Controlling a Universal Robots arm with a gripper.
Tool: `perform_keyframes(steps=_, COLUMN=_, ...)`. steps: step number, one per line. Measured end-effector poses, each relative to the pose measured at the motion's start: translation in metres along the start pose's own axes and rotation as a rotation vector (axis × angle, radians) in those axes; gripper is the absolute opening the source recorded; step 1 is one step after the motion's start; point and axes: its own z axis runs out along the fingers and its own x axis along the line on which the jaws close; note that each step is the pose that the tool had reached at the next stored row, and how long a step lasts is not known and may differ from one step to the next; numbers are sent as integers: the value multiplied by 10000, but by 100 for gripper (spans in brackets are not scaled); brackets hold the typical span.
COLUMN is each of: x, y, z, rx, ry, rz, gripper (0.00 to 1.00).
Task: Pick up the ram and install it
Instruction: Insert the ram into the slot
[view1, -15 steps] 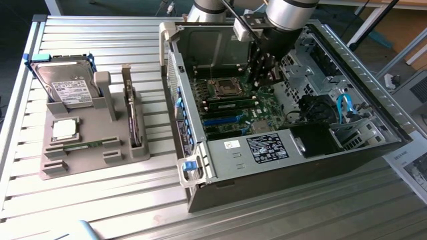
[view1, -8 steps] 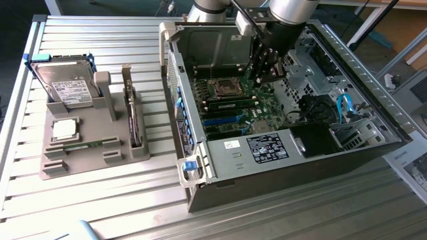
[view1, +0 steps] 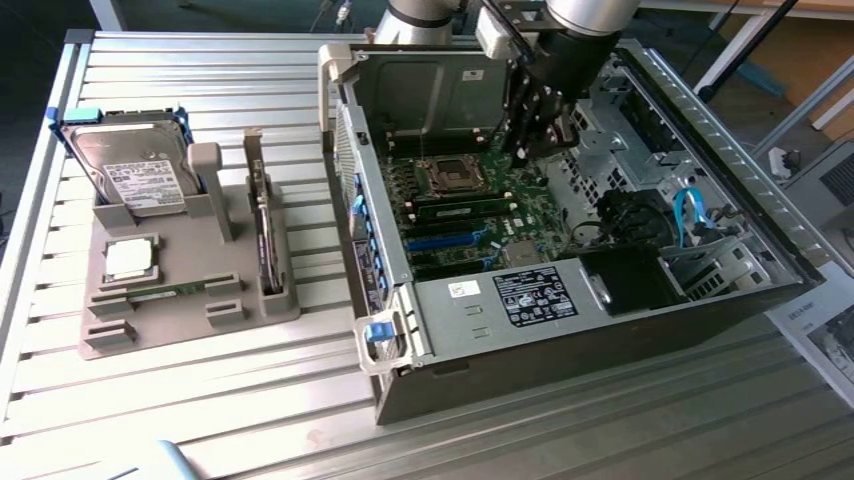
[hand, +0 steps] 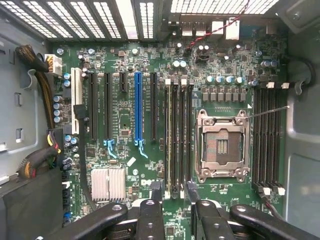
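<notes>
The gripper hangs inside the open computer case, just above the motherboard. Its jaws are part open and hold nothing, with one fingertip on each side of the bank of memory slots. The ram appears to stand on edge in one of those slots, beside the empty processor socket; edge-on, I cannot tell whether it is latched. I judge it light, stiff, thin and fragile, best held by its long bare edges, clear of chips and contacts. The wrist view gives the slot detail. The exterior view adds the grey holder well apart, carrying a hard drive, a processor chip and another thin board on edge.
</notes>
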Motion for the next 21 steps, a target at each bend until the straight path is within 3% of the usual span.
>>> perform_keyframes(steps=21, x=-4, y=-8, z=-133, rx=-9, ry=11, rz=0, gripper=31)
